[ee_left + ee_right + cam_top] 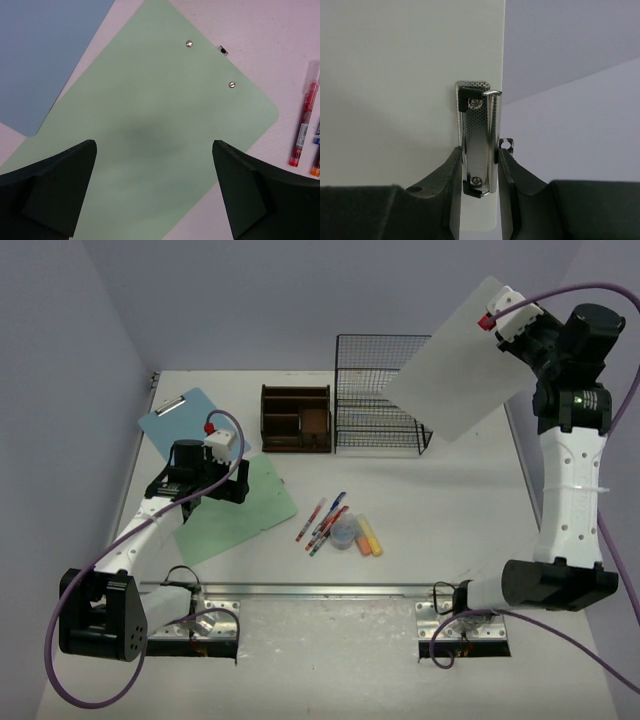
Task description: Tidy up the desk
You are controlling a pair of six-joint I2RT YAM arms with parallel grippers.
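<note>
On the white desk (460, 510) a green clipboard (240, 515) lies at the left, partly under a blue clipboard (175, 420) behind it. My left gripper (238, 483) hovers just above the green clipboard (150, 125), open, with nothing between its fingers. My right gripper (497, 320) is raised high at the back right, shut on the metal clip (479, 140) of a white clipboard (460, 365). That board hangs tilted in the air over the black wire-mesh rack (380, 395). In the right wrist view the fingers press both sides of the clip, with the white board (395, 90) to the left.
A dark-brown wooden organizer (296, 418) stands at the back centre beside the rack. Several pens (322, 520), a clear round item (343, 533) and yellow and orange markers (368, 535) lie mid-desk. A red pen (305, 120) lies right of the green clipboard. A metal rail (320, 590) runs along the near edge.
</note>
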